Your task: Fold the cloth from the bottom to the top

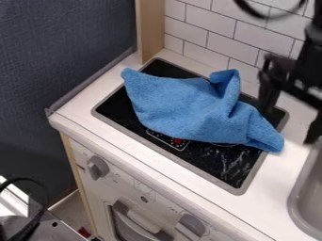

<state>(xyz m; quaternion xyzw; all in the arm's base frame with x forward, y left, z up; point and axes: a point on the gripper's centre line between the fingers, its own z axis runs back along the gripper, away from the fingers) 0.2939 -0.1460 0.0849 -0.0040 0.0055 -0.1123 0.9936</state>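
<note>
The two-finger gripper, spread wide at frame right, may bunch the rumpled blue cloth by pinching its raised peak.

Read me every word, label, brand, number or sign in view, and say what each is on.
No text is readable.
Hob: small marks around a red spot, too small to read.
Front panel: faint marks near the knobs, too small and blurred to read.
Cloth: no print seen.
</note>
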